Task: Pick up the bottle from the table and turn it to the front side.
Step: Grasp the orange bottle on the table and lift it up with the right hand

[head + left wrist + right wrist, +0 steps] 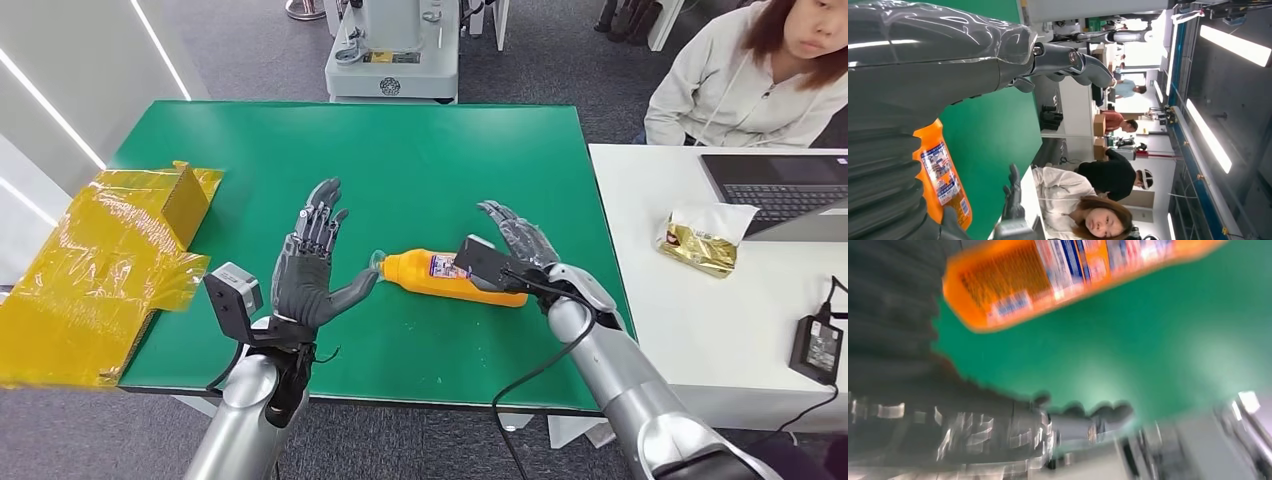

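Green table top [420, 150] in lab, seated person behind. Orange plastic bottle with printed label [450, 277] lies on side mid-table, cap toward left hand [310, 270]. Left hand spread, empty, thumb well above cap. Right hand [520, 243] spread, empty, at bottle base. Advice: close both hands evenly on bottle ends before lifting, else it rolls.

An orange bottle [455, 277] lies on its side on the green surface [420, 160], cap end toward the left robot hand [312, 270], whose spread fingers point up and whose thumb is well above the cap. The right robot hand [520, 240] is open just behind the bottle's base. Crumpled yellow wrapping [105, 270] overhangs the surface's left edge.
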Action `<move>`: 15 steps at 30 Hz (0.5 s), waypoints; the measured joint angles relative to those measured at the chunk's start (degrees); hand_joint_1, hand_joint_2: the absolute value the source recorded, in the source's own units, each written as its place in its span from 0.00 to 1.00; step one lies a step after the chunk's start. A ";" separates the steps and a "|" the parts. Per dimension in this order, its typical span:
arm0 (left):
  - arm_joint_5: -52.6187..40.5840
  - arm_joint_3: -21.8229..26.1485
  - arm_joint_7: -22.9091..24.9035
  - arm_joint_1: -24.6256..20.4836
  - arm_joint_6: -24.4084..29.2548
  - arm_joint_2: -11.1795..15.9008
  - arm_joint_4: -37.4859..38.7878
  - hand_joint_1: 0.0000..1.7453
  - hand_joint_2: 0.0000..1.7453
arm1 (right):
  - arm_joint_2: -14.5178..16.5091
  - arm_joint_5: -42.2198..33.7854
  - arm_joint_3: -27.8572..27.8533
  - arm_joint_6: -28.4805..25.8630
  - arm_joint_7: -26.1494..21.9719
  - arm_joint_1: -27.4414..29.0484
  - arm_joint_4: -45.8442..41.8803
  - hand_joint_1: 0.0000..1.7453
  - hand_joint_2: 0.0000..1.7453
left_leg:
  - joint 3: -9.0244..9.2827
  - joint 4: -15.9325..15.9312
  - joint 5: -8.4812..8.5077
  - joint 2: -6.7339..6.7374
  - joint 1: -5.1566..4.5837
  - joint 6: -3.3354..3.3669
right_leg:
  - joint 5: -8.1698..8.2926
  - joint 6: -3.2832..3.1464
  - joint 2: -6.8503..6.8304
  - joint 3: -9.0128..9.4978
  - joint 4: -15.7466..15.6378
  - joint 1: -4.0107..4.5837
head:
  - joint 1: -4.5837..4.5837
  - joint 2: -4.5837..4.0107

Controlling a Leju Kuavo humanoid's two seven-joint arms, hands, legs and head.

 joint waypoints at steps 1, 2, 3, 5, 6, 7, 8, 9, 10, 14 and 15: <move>0.09 -0.06 0.01 -0.01 0.00 0.02 0.15 0.00 1.00 | -0.04 0.28 1.18 0.55 0.01 -1.47 2.25 0.00 1.00 | -0.01 0.00 0.00 0.00 0.00 0.00 | 0.00 0.00 0.01 -0.01 0.00 0.00 | 0.00 0.00; 0.22 -0.11 0.01 -0.05 -0.01 0.03 0.33 0.00 1.00 | -0.11 0.41 2.33 1.30 0.02 -2.74 4.27 0.00 1.00 | -0.01 0.00 0.00 0.01 0.00 0.00 | 0.00 0.00 0.02 -0.02 -0.01 0.00 | 0.00 0.00; 0.34 -0.15 0.03 -0.12 -0.01 0.04 0.51 0.00 1.00 | -0.21 0.44 3.38 2.27 0.02 -3.72 5.92 0.00 1.00 | -0.01 0.00 -0.01 0.01 0.00 0.00 | 0.00 0.00 0.02 -0.02 -0.01 0.00 | 0.01 0.00; 0.65 -0.16 0.15 -0.40 -0.02 0.06 0.88 0.00 1.00 | -0.45 0.50 5.42 4.44 0.07 -5.05 8.63 0.00 1.00 | -0.02 0.00 -0.01 0.00 -0.01 0.00 | -0.01 0.01 0.02 -0.02 -0.02 0.00 | 0.01 0.00; 0.83 -0.16 0.25 -0.55 -0.01 0.07 1.05 0.00 1.00 | -0.60 0.70 6.52 5.43 0.10 -5.56 9.84 0.00 1.00 | -0.03 0.00 -0.01 0.00 -0.01 0.00 | -0.01 0.01 0.01 -0.02 -0.02 0.00 | 0.01 0.00; 1.04 -0.16 0.33 -0.68 0.01 0.08 1.21 0.00 1.00 | -0.79 0.98 7.63 6.31 0.14 -6.04 10.94 0.00 1.00 | -0.03 0.01 -0.01 0.00 -0.01 0.00 | -0.01 0.01 0.01 -0.02 -0.03 0.00 | 0.01 0.00; 1.24 -0.16 0.38 -0.76 0.02 0.08 1.37 0.00 1.00 | -1.01 1.23 8.77 7.11 0.17 -6.49 11.96 0.00 1.00 | -0.04 0.01 -0.01 0.00 -0.01 0.00 | -0.01 0.01 0.01 -0.02 -0.03 0.00 | 0.01 0.00; 1.40 -0.16 0.39 -0.80 0.03 0.09 1.48 0.00 1.00 | -1.24 1.44 9.81 7.81 0.17 -6.91 12.86 0.00 1.00 | -0.04 0.01 -0.01 0.00 -0.01 0.01 | -0.01 0.01 0.01 -0.02 -0.03 0.00 | 0.01 0.00; 1.50 -0.16 0.39 -0.83 0.04 0.10 1.57 0.00 1.00 | -1.44 1.52 10.68 8.28 0.17 -7.27 13.61 0.00 1.00 | -0.04 0.01 -0.01 0.00 -0.01 0.01 | -0.01 0.01 0.01 -0.02 -0.03 0.00 | 0.01 0.00; 1.64 -0.16 0.39 -0.86 0.04 0.13 1.64 0.00 1.00 | -1.97 1.50 12.75 8.79 0.15 -8.35 15.46 0.00 1.00 | -0.03 0.02 -0.01 0.02 -0.01 0.01 | 0.00 0.01 0.03 -0.02 -0.03 0.00 | -0.01 0.00; 1.66 -0.16 0.39 -0.86 0.04 0.13 1.65 0.00 1.00 | -2.05 1.50 13.09 8.82 0.15 -8.54 15.76 0.00 1.00 | -0.03 0.02 -0.01 0.02 -0.01 0.01 | 0.00 0.01 0.03 -0.02 -0.03 0.00 | -0.01 0.00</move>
